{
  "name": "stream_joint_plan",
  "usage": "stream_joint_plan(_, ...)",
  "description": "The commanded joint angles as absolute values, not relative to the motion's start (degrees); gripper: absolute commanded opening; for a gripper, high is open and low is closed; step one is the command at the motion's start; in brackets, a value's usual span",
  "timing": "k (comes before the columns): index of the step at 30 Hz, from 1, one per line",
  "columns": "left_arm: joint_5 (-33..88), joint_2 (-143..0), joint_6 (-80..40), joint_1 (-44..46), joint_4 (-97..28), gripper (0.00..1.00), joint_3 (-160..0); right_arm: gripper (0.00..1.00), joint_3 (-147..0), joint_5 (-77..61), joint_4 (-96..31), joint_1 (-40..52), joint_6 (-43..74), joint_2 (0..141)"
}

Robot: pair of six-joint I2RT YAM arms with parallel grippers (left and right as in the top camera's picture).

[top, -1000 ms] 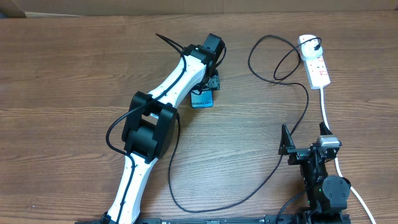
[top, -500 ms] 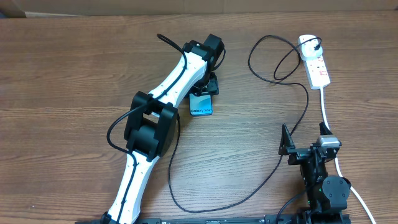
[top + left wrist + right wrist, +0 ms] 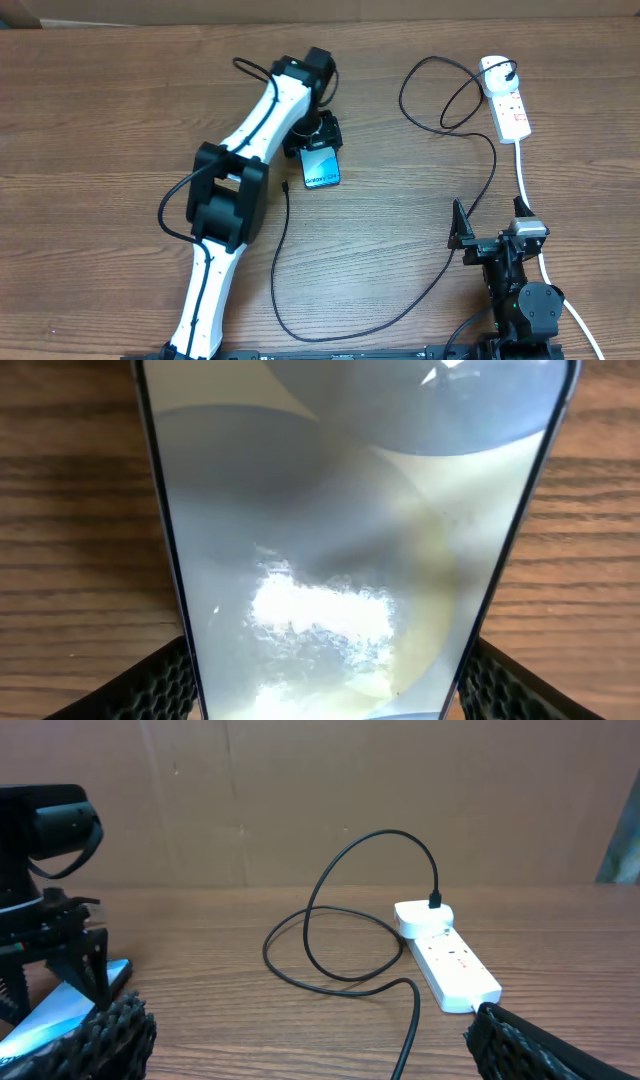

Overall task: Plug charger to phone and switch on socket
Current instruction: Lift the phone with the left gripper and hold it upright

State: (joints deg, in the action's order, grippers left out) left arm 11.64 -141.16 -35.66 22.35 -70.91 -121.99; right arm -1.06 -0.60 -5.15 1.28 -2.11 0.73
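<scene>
Left jaws, clamped across the slim black-edged, blue-screened smartphone (image 3: 322, 168), now hold it on the brown wooden tabletop (image 3: 100, 120), just beside the unplugged tip of the thin black charger cable (image 3: 286, 186); right jaws gape wide, empty.

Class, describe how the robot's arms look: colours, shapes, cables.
The left arm has white links, chunky black joints and a looping black cable. The right arm is mostly black with a grey block on top. Both jaws carry black, grid-textured pads.
</scene>
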Motion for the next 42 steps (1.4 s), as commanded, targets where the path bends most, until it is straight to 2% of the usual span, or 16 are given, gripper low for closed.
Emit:
stream_joint_plan(1, 21.28, -141.95, -35.79, 20.43, -71.37, 0.72, -123.92, 1.00, -0.47, -0.08, -4.84, 1.65, -1.93, 0.16)
stream_joint_plan(10, 38.85, -141.95, -35.79, 16.05, -71.33, 0.71, -123.92, 1.00, -0.47, -0.08, -4.84, 1.65, -1.93, 0.16)
stream_joint_plan(24, 76.27, -141.95, -37.06, 11.05, -69.56, 0.72, -123.92, 1.00, -0.47, -0.08, -4.84, 1.65, -1.93, 0.16)
stream_joint_plan(32, 84.62, -141.95, -43.68, 8.88, -68.29, 0.72, -123.92, 1.00, -0.47, -0.08, -4.84, 1.65, -1.93, 0.16)
stream_joint_plan(42, 90.56, -141.95, -44.38, 5.06, -68.36, 0.73, -123.92, 1.00, -0.47, -0.08, -4.84, 1.65, -1.93, 0.16)
